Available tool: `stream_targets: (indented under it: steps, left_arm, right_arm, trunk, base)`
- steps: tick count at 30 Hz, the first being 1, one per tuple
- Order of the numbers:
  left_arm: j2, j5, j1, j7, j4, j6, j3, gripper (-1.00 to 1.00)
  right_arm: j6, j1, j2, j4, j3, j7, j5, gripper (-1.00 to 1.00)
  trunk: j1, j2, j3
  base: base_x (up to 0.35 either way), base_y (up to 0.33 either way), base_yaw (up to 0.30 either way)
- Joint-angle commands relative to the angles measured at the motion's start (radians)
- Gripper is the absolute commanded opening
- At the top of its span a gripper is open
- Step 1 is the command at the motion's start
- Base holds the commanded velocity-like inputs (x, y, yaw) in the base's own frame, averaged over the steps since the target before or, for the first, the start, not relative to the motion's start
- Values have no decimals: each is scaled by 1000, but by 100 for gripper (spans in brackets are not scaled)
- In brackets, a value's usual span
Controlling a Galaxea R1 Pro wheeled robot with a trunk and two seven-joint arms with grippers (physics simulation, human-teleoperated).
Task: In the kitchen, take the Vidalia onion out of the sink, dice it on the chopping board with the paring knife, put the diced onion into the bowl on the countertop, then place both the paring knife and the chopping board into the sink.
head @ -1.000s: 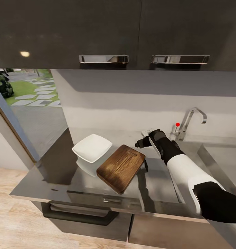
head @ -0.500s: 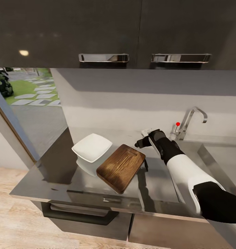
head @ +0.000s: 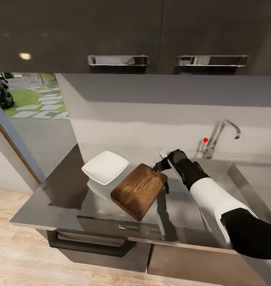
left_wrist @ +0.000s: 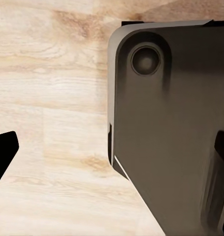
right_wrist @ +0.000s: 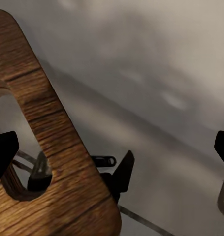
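Countertop (head: 183, 214), long, grey and glossy over dark cabinets, carries in the head view a white squarish bowl (head: 105, 167) toward its window-side end and, just beside it, a dark brown wooden chopping board (head: 139, 191) with a slot at its far end. The right gripper (head: 162, 163) hovers at that far end; the chrome faucet (head: 219, 137) with a red dot marks the sink beyond the arm. The left wrist view looks down at pale wooden floor (left_wrist: 52, 98) beside a dark rounded body, fingertips spread wide. The right wrist view shows the board's slot corner, fingertips wide apart, holding nothing. Neither onion nor knife is visible here, so how much dicing is done cannot be judged.
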Motion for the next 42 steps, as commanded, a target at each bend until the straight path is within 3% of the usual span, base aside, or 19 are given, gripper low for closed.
stream_targets:
  steps: [1, 42]
  left_arm:
    - [0, 7, -1, 0, 1, -3, -4, 100]
    - [0, 6, -1, 0, 10, -4, -3, 100]
  right_arm:
    - [4, -1, 0, -1, 1, 7, 11, 100]
    - [3, -1, 4, -1, 2, 7, 11, 100]
  trunk:
    - [0, -1, -3]
    - [0, -1, -69]
  base:
    - [0, 0, 0]
    - [0, 0, 0]
